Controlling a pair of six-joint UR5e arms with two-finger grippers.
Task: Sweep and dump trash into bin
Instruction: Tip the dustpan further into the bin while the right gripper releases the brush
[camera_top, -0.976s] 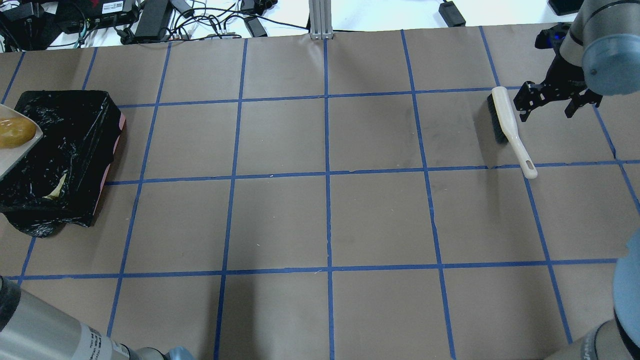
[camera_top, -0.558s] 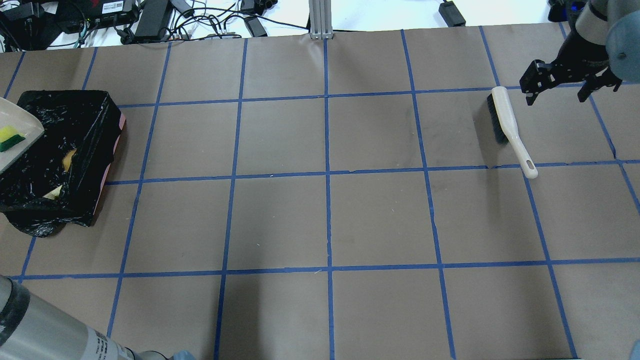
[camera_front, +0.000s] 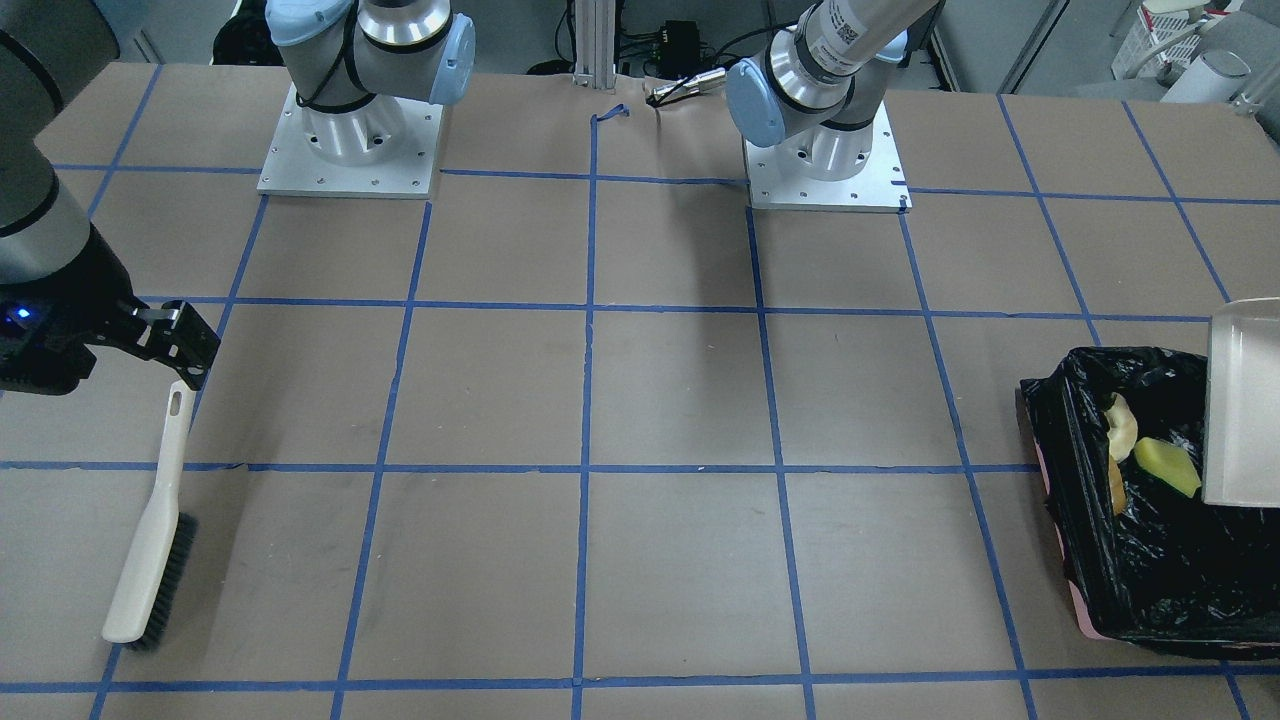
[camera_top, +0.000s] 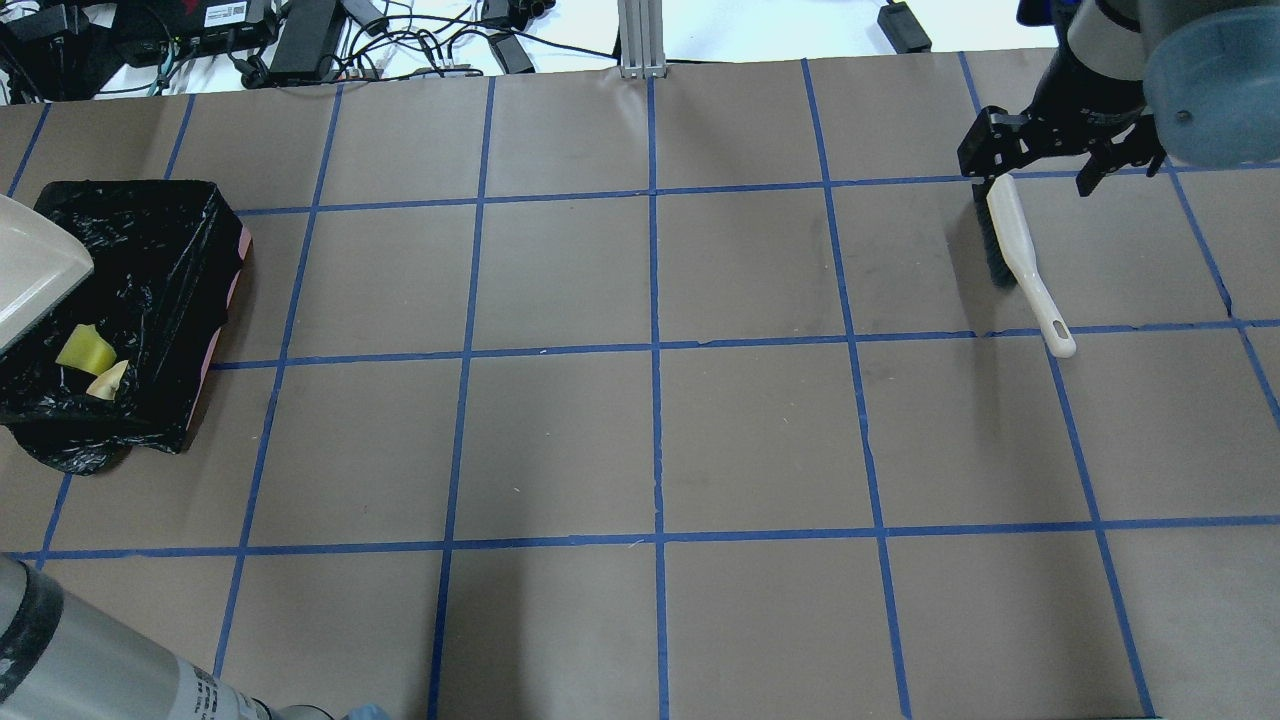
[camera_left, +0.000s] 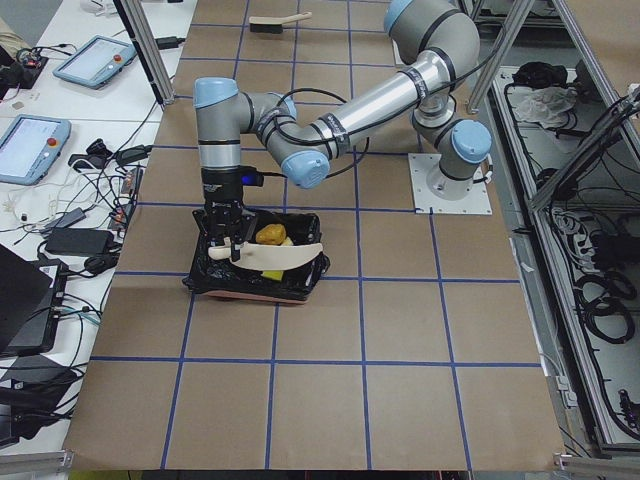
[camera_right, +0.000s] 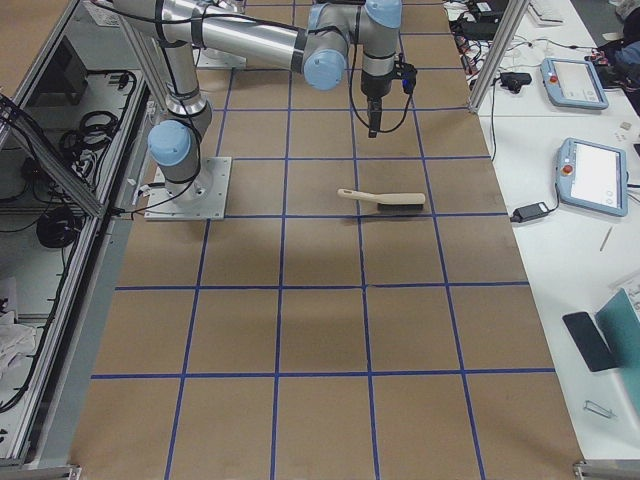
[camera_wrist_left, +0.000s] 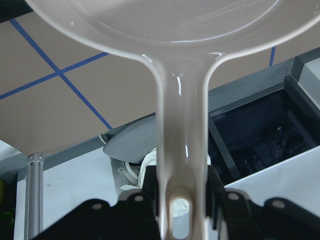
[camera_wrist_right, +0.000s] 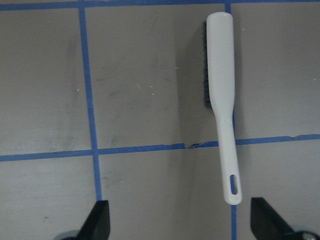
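The black-bagged bin (camera_top: 150, 260) stands at the table's left, also seen in the front-facing view (camera_front: 1090, 520). A yellow sponge (camera_top: 85, 350) and a pale peel (camera_top: 108, 381) lie inside it. Over the bin tilts the white dustpan (camera_top: 30, 280) (camera_front: 1240, 400), bare on top. In the left wrist view my left gripper (camera_wrist_left: 182, 200) is shut on the dustpan handle (camera_wrist_left: 182, 125). The white brush (camera_top: 1015, 245) (camera_wrist_right: 222, 100) lies flat at the far right. My right gripper (camera_top: 1035, 172) (camera_wrist_right: 182, 222) hovers open over the brush handle, holding nothing.
Cables and power bricks (camera_top: 300, 40) lie beyond the table's far edge. Both arm bases (camera_front: 350, 140) sit at the near edge. My left arm's link (camera_top: 90, 670) crosses the near-left corner. Brown paper with blue tape lines (camera_top: 655, 350) covers the table.
The dustpan tipped and its load, an orange lump and the sponge, slid off into the bin. My right gripper rose and shifted left over the brush handle.
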